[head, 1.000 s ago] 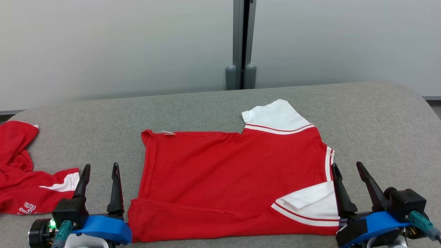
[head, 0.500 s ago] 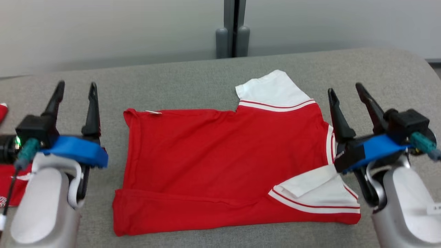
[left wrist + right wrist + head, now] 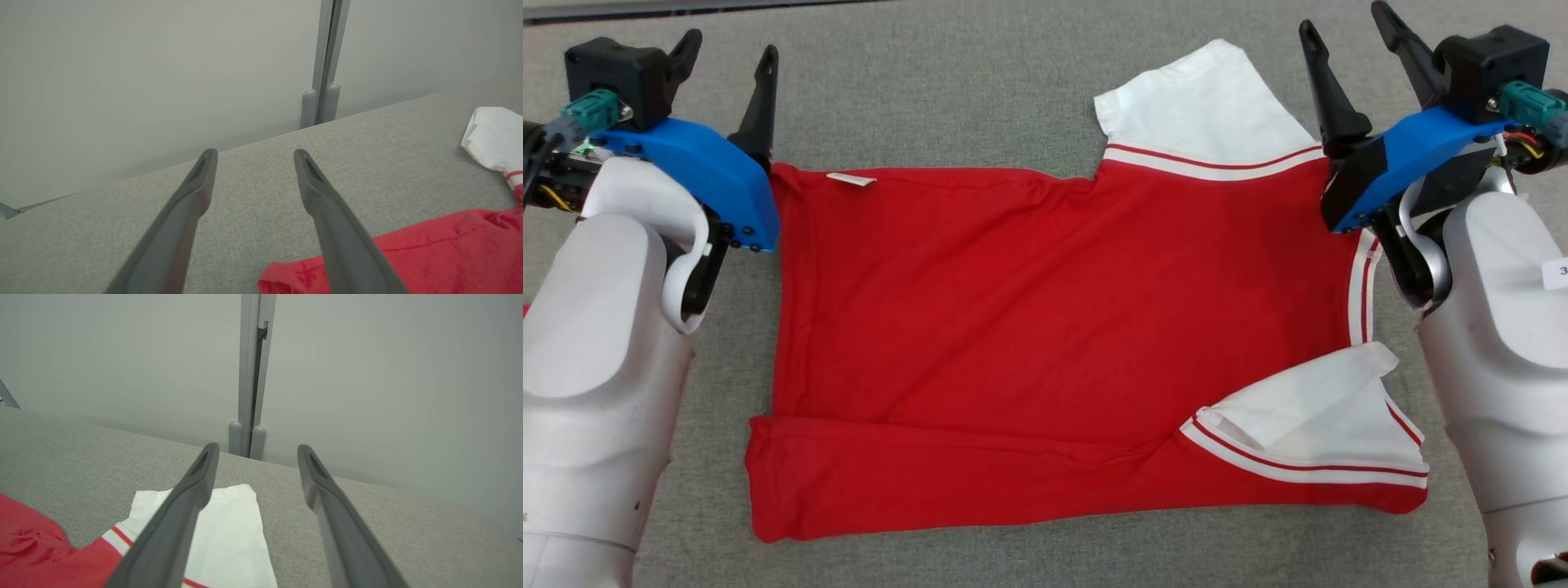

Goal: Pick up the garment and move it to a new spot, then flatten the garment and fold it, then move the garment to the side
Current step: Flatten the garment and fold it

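The garment (image 3: 1045, 327) is a red T-shirt with white sleeves, spread on the grey padded table (image 3: 980, 90) in the head view, its near edge folded over. One white sleeve (image 3: 1201, 106) sticks out at the far side and another (image 3: 1315, 425) lies folded at the near right. My left gripper (image 3: 729, 51) hovers open beside the shirt's far left corner. My right gripper (image 3: 1343, 24) is open above the far right shoulder. The left wrist view shows the open left gripper (image 3: 254, 153) beside the red corner (image 3: 429, 253). The right wrist view shows the open right gripper (image 3: 256, 448) over the white sleeve (image 3: 229, 531).
A pale wall with a grey vertical post (image 3: 250, 375) stands behind the table's far edge. Bare grey table (image 3: 367, 155) lies beyond the shirt. My pale forearms (image 3: 596, 367) flank the shirt on both sides.
The head camera has tilted down, so the wall has left the picture. Both arms have reached forward, from the shirt's near corners to its far corners. Both grippers stayed open.
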